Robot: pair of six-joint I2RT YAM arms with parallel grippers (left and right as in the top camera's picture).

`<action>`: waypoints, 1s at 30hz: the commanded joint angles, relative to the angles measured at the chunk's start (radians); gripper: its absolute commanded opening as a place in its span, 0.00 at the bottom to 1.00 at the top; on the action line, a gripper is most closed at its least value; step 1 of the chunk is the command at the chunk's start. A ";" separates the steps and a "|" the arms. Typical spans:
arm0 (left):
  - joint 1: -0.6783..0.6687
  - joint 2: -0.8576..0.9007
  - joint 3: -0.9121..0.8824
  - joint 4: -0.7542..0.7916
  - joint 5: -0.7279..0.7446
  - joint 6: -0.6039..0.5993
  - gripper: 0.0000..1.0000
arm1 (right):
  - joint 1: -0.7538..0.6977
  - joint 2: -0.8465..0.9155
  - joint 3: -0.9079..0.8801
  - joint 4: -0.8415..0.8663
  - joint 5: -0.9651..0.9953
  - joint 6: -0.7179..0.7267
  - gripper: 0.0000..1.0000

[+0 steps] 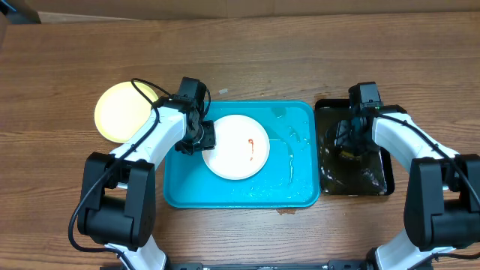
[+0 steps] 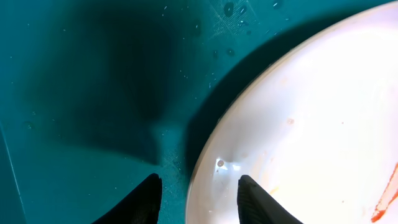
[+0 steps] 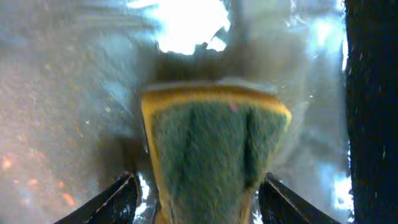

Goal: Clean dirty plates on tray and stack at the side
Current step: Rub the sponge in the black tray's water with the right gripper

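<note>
Overhead, the white plate (image 1: 236, 146), marked by a red smear (image 1: 250, 144), lies flat in the turquoise tray (image 1: 300, 187). A pale yellow plate (image 1: 120, 112) sits apart on the bench (image 1: 262, 60), to the tray's left. The left arm reaches in over the tray's left edge, with the left tool (image 1: 204, 136) at the white plate's rim. The right tool (image 1: 352, 146) hangs low over the black tray (image 1: 379, 180).

In the left wrist view, the left tool (image 2: 199, 205) is spread. One finger is over the wet floor of the turquoise tray (image 2: 93, 93), the other over the white plate (image 2: 311, 124), with the rim between them. The plate looks stiff, light and slick with water (probably breakable too), so the rim is the place to pinch.

In the right wrist view, the right tool (image 3: 199, 199) is open around a yellow sponge (image 3: 214, 149), its green scouring face toward the camera.
</note>
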 commanded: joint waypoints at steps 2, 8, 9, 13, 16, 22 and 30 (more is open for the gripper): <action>-0.011 -0.006 -0.005 0.000 0.011 0.015 0.42 | 0.002 0.003 -0.013 0.011 0.009 -0.009 0.44; -0.013 -0.006 -0.005 0.000 0.012 0.015 0.42 | 0.002 0.003 -0.014 0.029 0.010 -0.010 0.62; -0.013 -0.006 -0.005 0.000 0.012 0.015 0.42 | 0.002 0.003 -0.014 0.045 0.010 -0.010 0.70; -0.013 -0.006 -0.005 0.003 0.011 0.015 0.42 | 0.002 0.003 -0.014 0.124 0.037 -0.010 0.72; -0.013 -0.006 -0.005 0.000 0.012 0.015 0.42 | 0.002 0.003 -0.014 0.155 0.047 -0.010 0.71; -0.013 -0.006 -0.005 0.000 0.012 0.015 0.42 | 0.002 0.003 -0.015 0.160 0.046 -0.009 0.28; -0.013 -0.006 -0.005 -0.001 0.012 0.015 0.41 | 0.002 -0.006 0.023 0.093 0.025 -0.010 0.27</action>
